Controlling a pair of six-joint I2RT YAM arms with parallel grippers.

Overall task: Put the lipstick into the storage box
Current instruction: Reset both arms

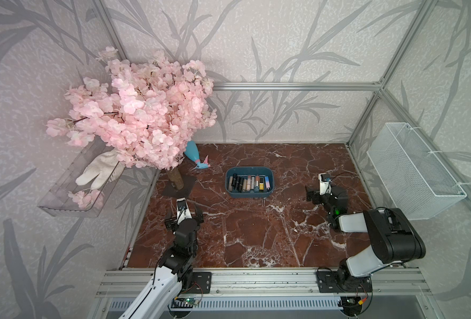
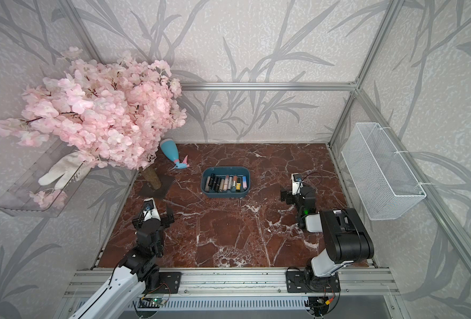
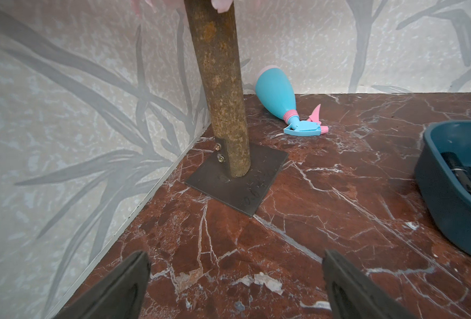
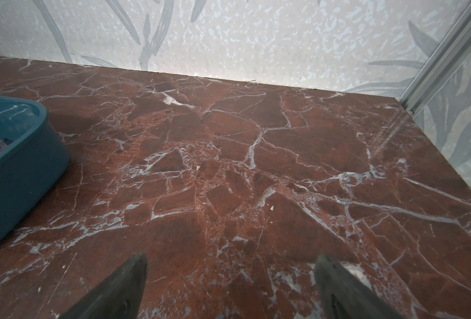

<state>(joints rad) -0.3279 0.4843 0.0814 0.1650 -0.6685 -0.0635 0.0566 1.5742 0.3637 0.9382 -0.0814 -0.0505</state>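
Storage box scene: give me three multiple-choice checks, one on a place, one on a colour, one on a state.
1. Where do the lipsticks lie? A beside the tree; B in the storage box; C in the wire basket.
2. The spray bottle body is: A light blue; B white; C yellow.
3. The left gripper and right gripper are: A both shut; B both shut on lipsticks; C both open, empty.
Answers: 1 B, they lie side by side inside it. 2 A, blue with pink trim. 3 C, each wrist view shows jaws apart with nothing between them.
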